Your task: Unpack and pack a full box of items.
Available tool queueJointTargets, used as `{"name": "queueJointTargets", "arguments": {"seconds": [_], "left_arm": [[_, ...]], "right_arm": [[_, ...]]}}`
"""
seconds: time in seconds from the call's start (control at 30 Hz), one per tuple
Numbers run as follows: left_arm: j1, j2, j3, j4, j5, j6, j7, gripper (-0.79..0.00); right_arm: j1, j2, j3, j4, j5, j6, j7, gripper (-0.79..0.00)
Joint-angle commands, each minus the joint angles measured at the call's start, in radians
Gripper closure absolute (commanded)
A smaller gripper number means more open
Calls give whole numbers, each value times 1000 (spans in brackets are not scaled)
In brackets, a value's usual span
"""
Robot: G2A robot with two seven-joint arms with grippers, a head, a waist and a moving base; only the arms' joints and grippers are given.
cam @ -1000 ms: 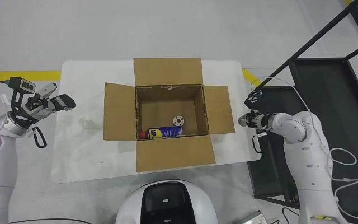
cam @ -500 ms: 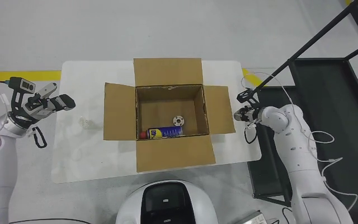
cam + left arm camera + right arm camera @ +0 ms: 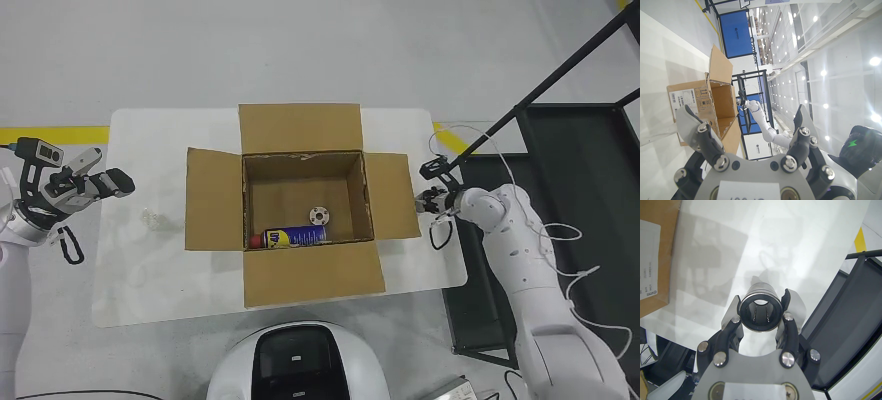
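The pale object (image 3: 152, 217) beside the box (image 3: 214, 200) is unidentifiable.

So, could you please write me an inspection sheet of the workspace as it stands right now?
Surface: white table, carrying the box.
Job's things: open cardboard box mid-table; spray can and round metal part lie inside; metal cylinder in the right gripper.
Clutter: small clear scrap on the table, left of the box.
Grippers: right gripper shut on the metal cylinder, above the table beside the box's right flap; left gripper open, empty, off the table's left edge.
Cables: thin white cable loops by the right arm.
Surroundings: dark metal rack right of the table; yellow floor tape.
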Motion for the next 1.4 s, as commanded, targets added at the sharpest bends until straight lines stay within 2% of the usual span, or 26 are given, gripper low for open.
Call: {"name": "queueJointTargets", "arguments": {"seconds": [0.0, 0.23, 0.33, 0.4, 0.43, 0.5, 0.77, 1.13, 1.27, 1.37], "left_arm": [[0, 0, 0, 0, 0, 0, 0, -785], [0, 0, 0, 0, 0, 0, 0, -785], [0, 0, 0, 0, 0, 0, 0, -785], [0, 0, 0, 0, 0, 0, 0, -785], [0, 0, 0, 0, 0, 0, 0, -785], [0, 0, 0, 0, 0, 0, 0, -785], [0, 0, 0, 0, 0, 0, 0, -785], [0, 0, 0, 0, 0, 0, 0, -785], [0, 0, 0, 0, 0, 0, 0, -785], [0, 0, 0, 0, 0, 0, 0, -785]], "right_arm": [[9, 0, -7, 14, -3, 1, -8, 0], [42, -5, -51, 75, -18, 12, -34, -43], [53, -7, -63, 98, -18, 16, -46, -169], [59, -8, -71, 112, -15, 19, -52, -385], [60, -8, -72, 115, -12, 20, -53, -459], [63, -8, -74, 120, -6, 22, -54, -776], [35, 5, -44, 67, 8, 66, -55, -785], [-102, 50, 71, -404, -175, 229, 75, -785], [-121, 52, 90, -540, -125, 208, 74, -785], [-115, 52, 74, -614, -60, 138, 79, -785]]}}
